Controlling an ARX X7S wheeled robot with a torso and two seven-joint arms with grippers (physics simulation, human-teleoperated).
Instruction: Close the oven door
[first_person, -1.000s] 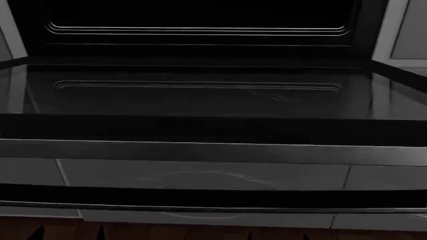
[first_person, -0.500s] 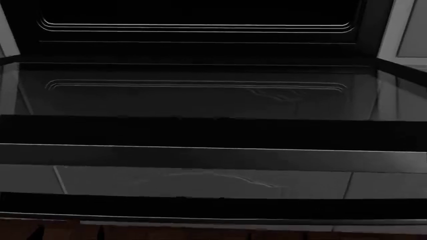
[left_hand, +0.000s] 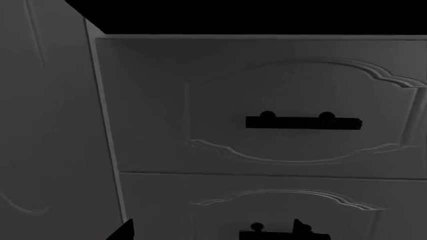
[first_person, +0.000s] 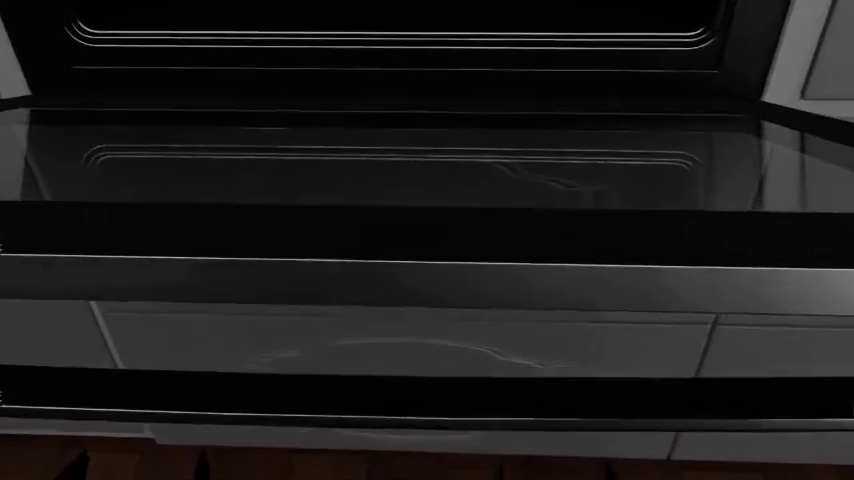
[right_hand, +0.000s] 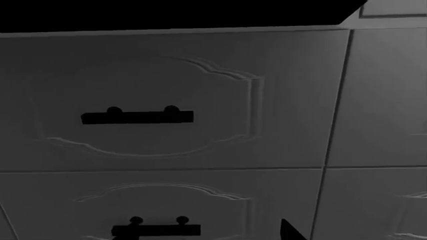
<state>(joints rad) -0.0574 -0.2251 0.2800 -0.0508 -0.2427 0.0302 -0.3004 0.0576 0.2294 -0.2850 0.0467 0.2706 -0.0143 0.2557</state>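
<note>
Oven door (first_person: 400, 180) down flat, open; no legible writing.

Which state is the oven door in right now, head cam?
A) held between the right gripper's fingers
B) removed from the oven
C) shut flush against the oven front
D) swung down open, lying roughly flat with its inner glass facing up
D: the oven door lies roughly flat below the dark oven cavity, its glossy inner panel facing up and its handle bar along the near edge; no gripper shows on it.
</note>
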